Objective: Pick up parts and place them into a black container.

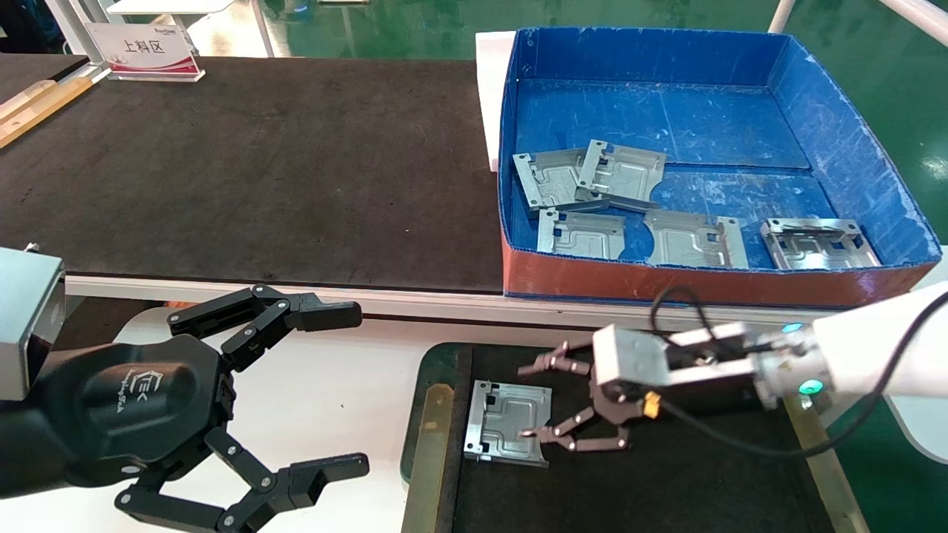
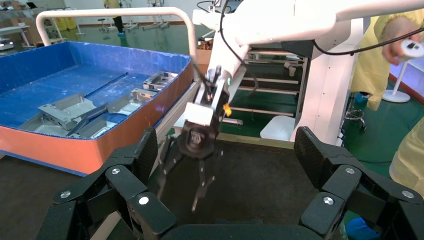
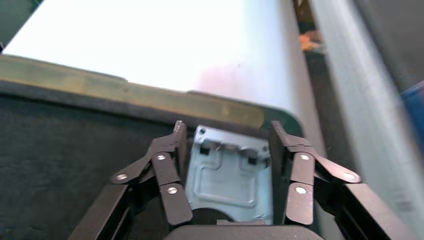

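— Where do we see the right gripper (image 1: 544, 403)?

— Over the black tray (image 1: 666, 481), fingers spread apart. One part (image 1: 508, 423) lies flat on the tray near its brass strip (image 1: 428, 451); in our right wrist view it shows between the two fingers (image 3: 172, 190), though we cannot tell if they touch it.

— And the other parts?

— We count five more in the blue box (image 1: 852, 141) on the counter (image 1: 259, 163): two overlapping (image 1: 589, 178), then single ones (image 1: 581, 234), (image 1: 696, 238) and (image 1: 818, 244) along the red front wall.

— The left gripper (image 1: 337, 392)?

— Parked low beside the tray, wide open, holding nothing.
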`<state>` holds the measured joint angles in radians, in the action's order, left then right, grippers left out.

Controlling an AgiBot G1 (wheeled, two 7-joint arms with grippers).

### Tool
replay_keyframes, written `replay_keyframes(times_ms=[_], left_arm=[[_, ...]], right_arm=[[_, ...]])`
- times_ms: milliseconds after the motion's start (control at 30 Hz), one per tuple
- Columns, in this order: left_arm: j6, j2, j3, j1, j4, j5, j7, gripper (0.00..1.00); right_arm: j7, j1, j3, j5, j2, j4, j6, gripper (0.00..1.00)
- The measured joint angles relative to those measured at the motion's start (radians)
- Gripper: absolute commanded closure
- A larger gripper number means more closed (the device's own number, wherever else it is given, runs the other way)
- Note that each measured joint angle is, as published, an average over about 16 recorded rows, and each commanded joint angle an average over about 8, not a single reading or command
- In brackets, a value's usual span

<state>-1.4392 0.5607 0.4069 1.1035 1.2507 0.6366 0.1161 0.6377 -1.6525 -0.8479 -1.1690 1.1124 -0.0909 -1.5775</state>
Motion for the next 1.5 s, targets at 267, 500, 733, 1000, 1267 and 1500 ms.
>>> replay_keyframes(times_ms=[267,500,733,1000,1267,1500], left_arm=[[0.0,0.0,0.0,0.0,0.0,0.0,0.0,0.0],[0.0,0.0,0.0,0.0,0.0,0.0,0.0,0.0],[0.0,0.0,0.0,0.0,0.0,0.0,0.0,0.0],[0.0,0.0,0.0,0.0,0.0,0.0,0.0,0.0],[0.0,0.0,0.0,0.0,0.0,0.0,0.0,0.0],[0.0,0.0,0.0,0.0,0.0,0.0,0.0,0.0]], right_arm=[[-0.105,-0.01,-0.002,0.127,-0.113,-0.199,-0.03,0.0],[-0.226,-0.01,-0.022,0.29,-0.22,-0.386,-0.025,0.0],[-0.298,-0.017,-0.035,0.4,-0.281,-0.472,-0.017,0.0],[-0.322,-0.008,-0.022,0.424,-0.295,-0.493,-0.012,0.0],[-0.365,0.046,0.031,0.421,-0.312,-0.555,-0.003,0.0],[-0.425,0.115,0.101,0.423,-0.337,-0.638,0.008,0.0]])
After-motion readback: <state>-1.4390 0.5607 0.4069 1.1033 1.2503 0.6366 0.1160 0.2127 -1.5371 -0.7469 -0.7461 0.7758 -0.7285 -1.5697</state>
